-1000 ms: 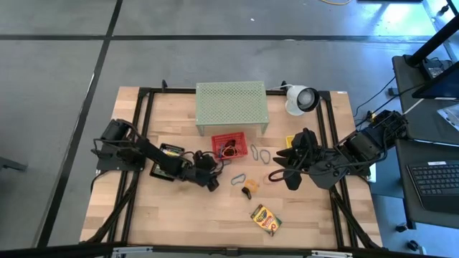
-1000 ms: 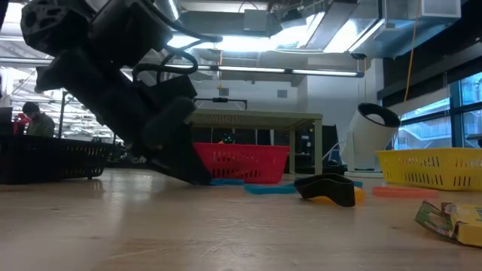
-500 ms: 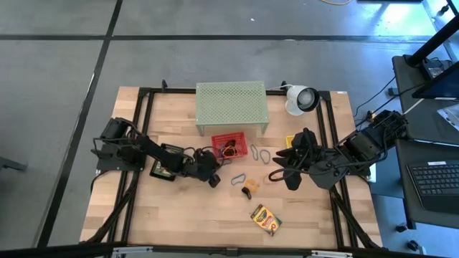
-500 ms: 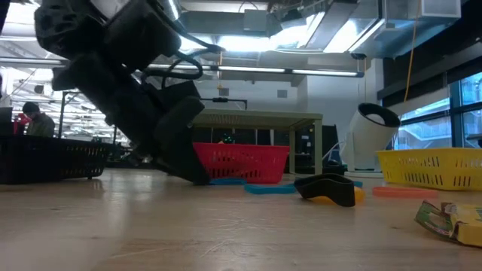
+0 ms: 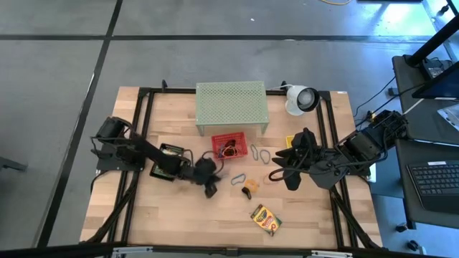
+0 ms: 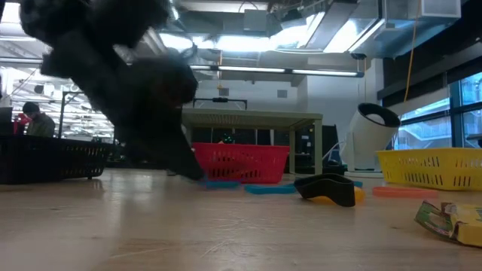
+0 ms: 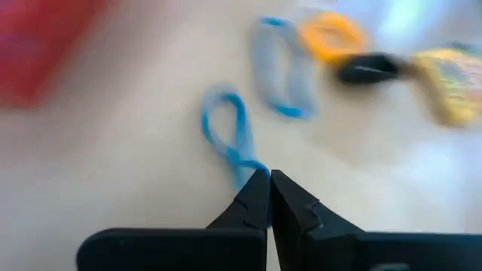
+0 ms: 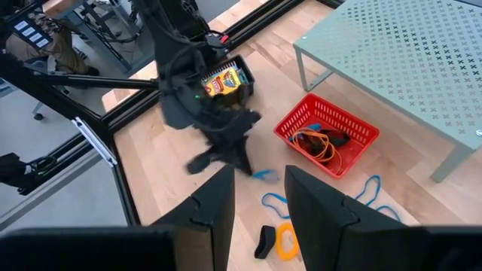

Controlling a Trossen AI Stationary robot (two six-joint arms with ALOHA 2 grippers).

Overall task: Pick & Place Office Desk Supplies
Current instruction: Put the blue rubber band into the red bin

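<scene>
Blue rubber-band loop sits pinched in the closed left gripper; lift gently toward the red basket, avoiding snags.

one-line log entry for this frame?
left gripper: shut on blue rubber band, near red basket | right gripper: open, waiting
</scene>
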